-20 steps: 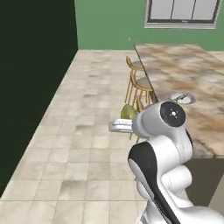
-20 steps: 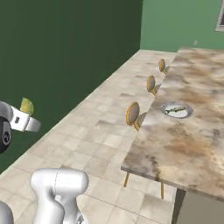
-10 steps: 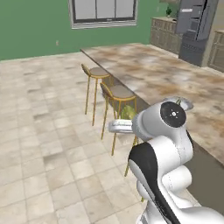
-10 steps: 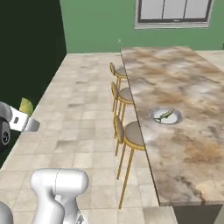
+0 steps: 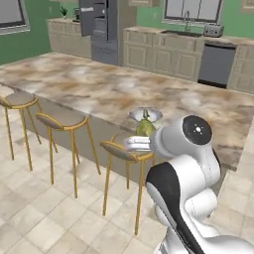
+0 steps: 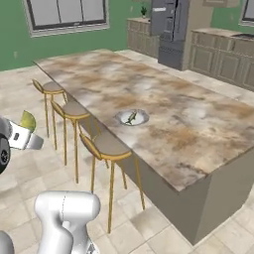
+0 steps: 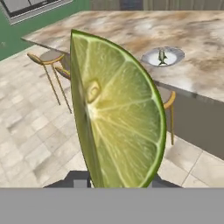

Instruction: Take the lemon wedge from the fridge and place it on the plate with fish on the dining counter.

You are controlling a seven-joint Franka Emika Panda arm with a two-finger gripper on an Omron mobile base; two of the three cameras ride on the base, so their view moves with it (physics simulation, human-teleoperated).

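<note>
Jaws: nearly closed, pinching the lemon wedge [image 7: 114, 109], carried out over the floor.
Plate with fish [image 6: 132, 117]: on the tabletop [image 6: 198, 124], beyond the stools [image 6: 105, 146].
Risk: wedge held by its base; a jolt could drop it short.

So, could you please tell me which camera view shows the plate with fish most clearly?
The right base view: the plate with fish sits unobstructed on the dining counter. The hand view shows it small, beyond the lemon wedge. In the left base view, the wedge partly hides it.
</note>
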